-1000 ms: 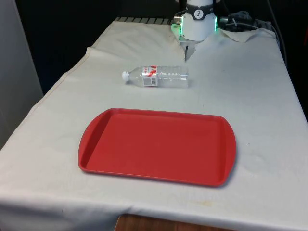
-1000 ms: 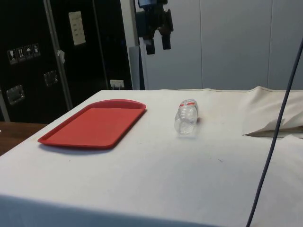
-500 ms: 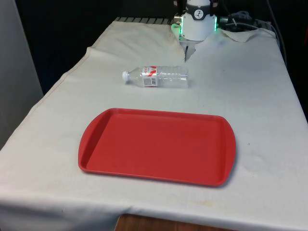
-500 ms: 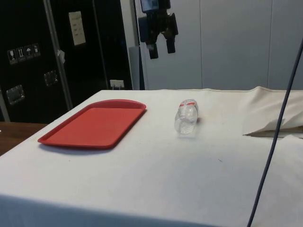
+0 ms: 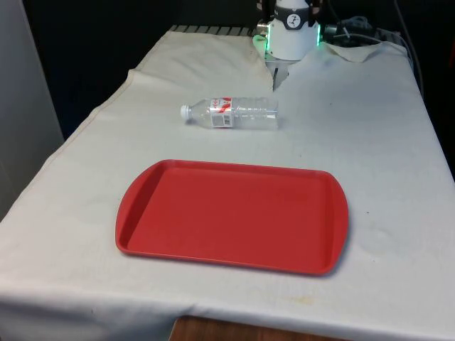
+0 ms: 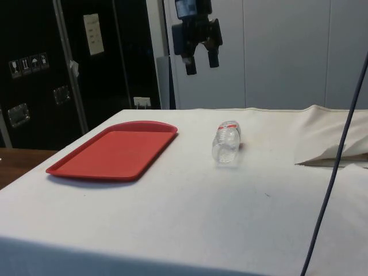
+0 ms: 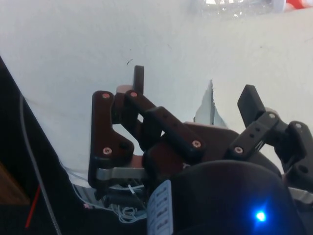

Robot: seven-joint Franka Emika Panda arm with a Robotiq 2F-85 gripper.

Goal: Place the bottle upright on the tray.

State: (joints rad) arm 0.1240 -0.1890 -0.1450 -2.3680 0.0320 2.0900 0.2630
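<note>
A clear plastic bottle [image 5: 232, 114] with a white cap and a red-and-white label lies on its side on the white cloth, cap toward the front view's left. It is seen end-on in the side view [image 6: 226, 142] and at the picture's edge in the wrist view [image 7: 234, 6]. The red tray [image 5: 232, 215] lies flat nearer the front edge and holds nothing; the side view has the tray [image 6: 115, 151] beside the bottle. My black gripper [image 6: 202, 61] hangs high above the table, between tray and bottle, fingers apart and holding nothing. In the wrist view the gripper [image 7: 194, 94] is open.
The cloth is bunched into folds [image 6: 330, 141] near the robot's base. A dark cable [image 6: 336, 155] crosses the side view's right. Dark cabinets [image 6: 52, 69] stand behind the tray.
In the side view my gripper has drifted from above the tray's far end toward the bottle and come slightly lower. Bottle and tray have not moved.
</note>
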